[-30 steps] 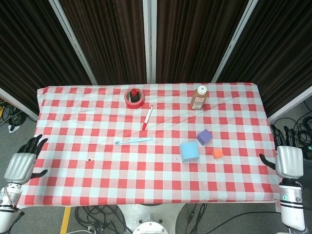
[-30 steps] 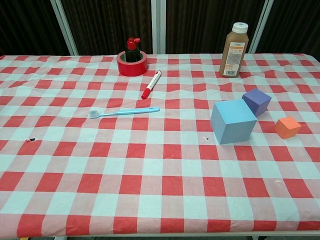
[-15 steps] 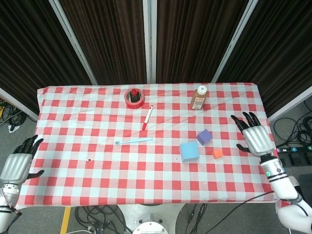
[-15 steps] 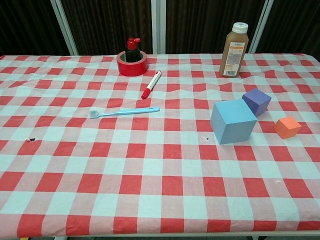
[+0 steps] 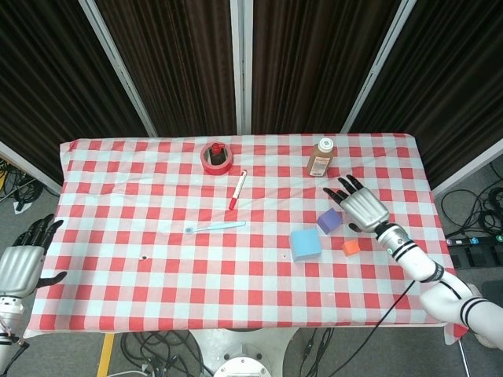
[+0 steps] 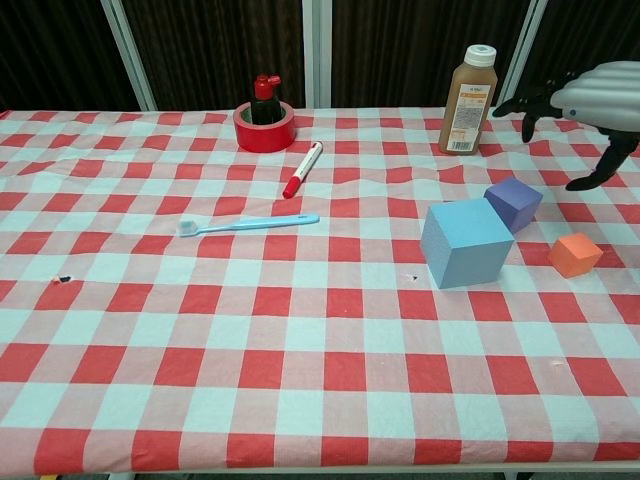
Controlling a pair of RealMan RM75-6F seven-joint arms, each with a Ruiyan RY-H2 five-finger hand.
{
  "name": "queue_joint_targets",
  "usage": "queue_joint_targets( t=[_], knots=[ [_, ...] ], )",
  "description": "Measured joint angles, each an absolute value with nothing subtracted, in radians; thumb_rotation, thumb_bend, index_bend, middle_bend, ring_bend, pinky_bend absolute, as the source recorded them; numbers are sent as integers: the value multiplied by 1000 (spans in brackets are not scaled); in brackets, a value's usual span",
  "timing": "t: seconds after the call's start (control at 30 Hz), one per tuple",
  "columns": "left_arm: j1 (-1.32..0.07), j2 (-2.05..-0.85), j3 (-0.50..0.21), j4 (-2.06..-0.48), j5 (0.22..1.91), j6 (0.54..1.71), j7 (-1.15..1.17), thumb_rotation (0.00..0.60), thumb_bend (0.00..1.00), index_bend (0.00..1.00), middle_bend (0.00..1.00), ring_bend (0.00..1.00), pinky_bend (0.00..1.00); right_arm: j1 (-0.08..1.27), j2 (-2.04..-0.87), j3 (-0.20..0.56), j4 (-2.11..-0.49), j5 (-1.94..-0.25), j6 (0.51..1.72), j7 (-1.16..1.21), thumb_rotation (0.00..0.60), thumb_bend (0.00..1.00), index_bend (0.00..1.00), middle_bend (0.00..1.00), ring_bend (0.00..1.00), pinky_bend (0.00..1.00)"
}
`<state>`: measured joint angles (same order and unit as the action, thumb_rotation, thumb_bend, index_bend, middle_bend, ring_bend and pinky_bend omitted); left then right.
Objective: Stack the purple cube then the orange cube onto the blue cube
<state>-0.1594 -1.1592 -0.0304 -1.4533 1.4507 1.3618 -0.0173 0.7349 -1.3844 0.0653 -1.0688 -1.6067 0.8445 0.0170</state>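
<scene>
From the head view, the right hand (image 5: pixel 363 208) hovers palm-down with fingers spread wide and holding nothing, just beside the purple cube (image 5: pixel 329 221), which sits on the checked tablecloth (image 5: pixel 157 259) touching the far right corner of the blue cube (image 5: pixel 304 243), with the orange cube (image 5: pixel 350 247) near it to the right; the left hand (image 5: pixel 22 265) hangs off the table's left edge, fingers apart and empty. From the chest view, the right hand (image 6: pixel 590 105) floats above the purple cube (image 6: pixel 513 203), fingers fanned toward the brown bottle (image 6: pixel 469 100), while the blue cube (image 6: pixel 466 242) and orange cube (image 6: pixel 575 254) rest untouched on the cloth.
</scene>
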Motion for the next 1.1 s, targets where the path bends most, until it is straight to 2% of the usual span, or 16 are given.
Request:
queue_joint_targets(
  t=[0.37,0.7,0.9,1.1],
  knots=[
    [-169,-1157,-45,-1456,1463,1377,-28,600,121,134,117,88,224,783,-1445,30,-1011,-1623,813,66,600,94,3,270,0,0],
    [-161,-1151,-54,-1426,1436,1381,-36,600,122,134,118,88,224,814,-1490,2,-945,-1619,775,90,600,96,3,327,24,0],
    [-158,-1144,-54,-1419,1428,1375,-42,600,121,134,118,88,224,821,-1519,-6,-905,-1620,786,104,600,138,78,421,96,22],
    [-158,-1144,-56,-1420,1427,1375,-48,600,122,134,118,88,224,822,-1516,-6,-901,-1616,811,119,600,153,98,440,115,33]
  ],
)
